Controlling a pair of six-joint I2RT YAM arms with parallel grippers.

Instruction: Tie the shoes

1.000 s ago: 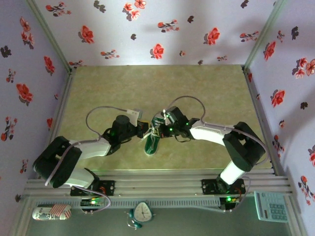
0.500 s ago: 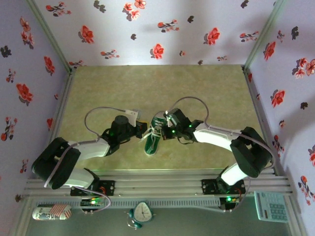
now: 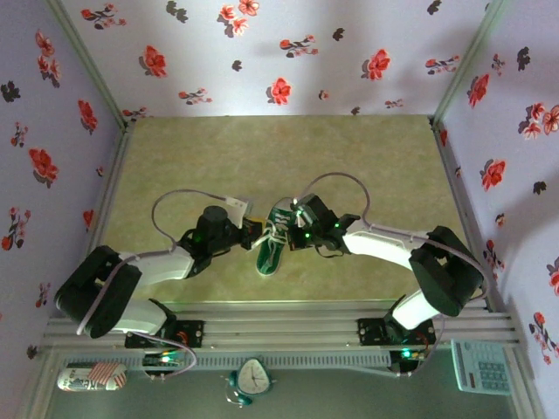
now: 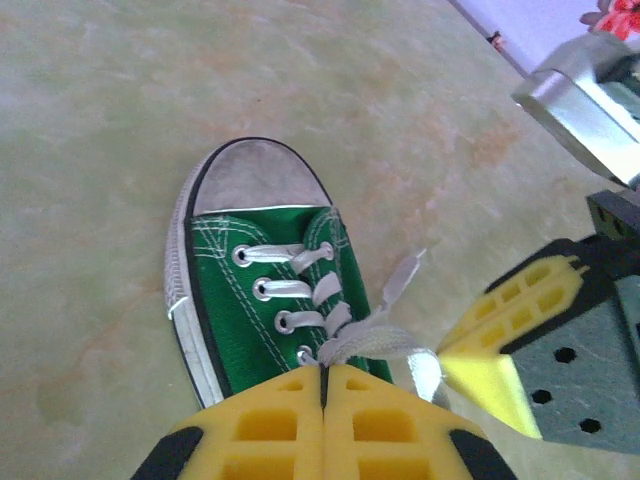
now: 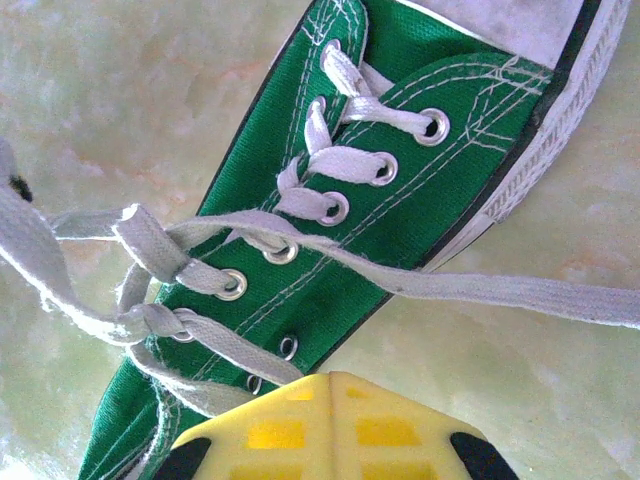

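The left gripper (image 4: pixel 322 375) has its two ribbed yellow plastic fingers pressed flat together, and a flat woven lace (image 4: pixel 375 340) comes out of the seam at their tips, so it is pinching that lace. From there the strand runs sideways to a yellow wedge-shaped finger of the other arm.

The right gripper (image 5: pixel 335 385) is also closed, with its yellow fingers meeting along a thin line. A lace strand slides in under the tips, but I cannot tell whether it is clamped there. In the overhead view the left gripper (image 3: pixel 253 229) and the right gripper (image 3: pixel 281 229) meet nose to nose over the ankle end of the sneaker (image 3: pixel 268 256).

The sneaker lies on the table (image 3: pixel 349 166), a smooth, pale green surface with a marbled pattern. It sits in the near middle between the two arms, with its toe away from their bases.

- **Upper:** the sneaker (image 4: pixel 270 300) is dark green canvas with white stitching and round metal eyelets (image 4: pixel 243 256).
- **Toe and sole:** the toe cap (image 4: pixel 255 180) is rounded, scuffed grey-white rubber, edged by a thin black line and a ribbed white sole rim.
- **Right wrist view:** the sneaker (image 5: pixel 400 200) lies diagonally. The lower rows are laced in neat crossings, while nearer the gripper the lace (image 5: pixel 500 290) is loose. One long frayed strand trails across the table (image 5: pixel 100 100), and others twist into a slack loop at the left.
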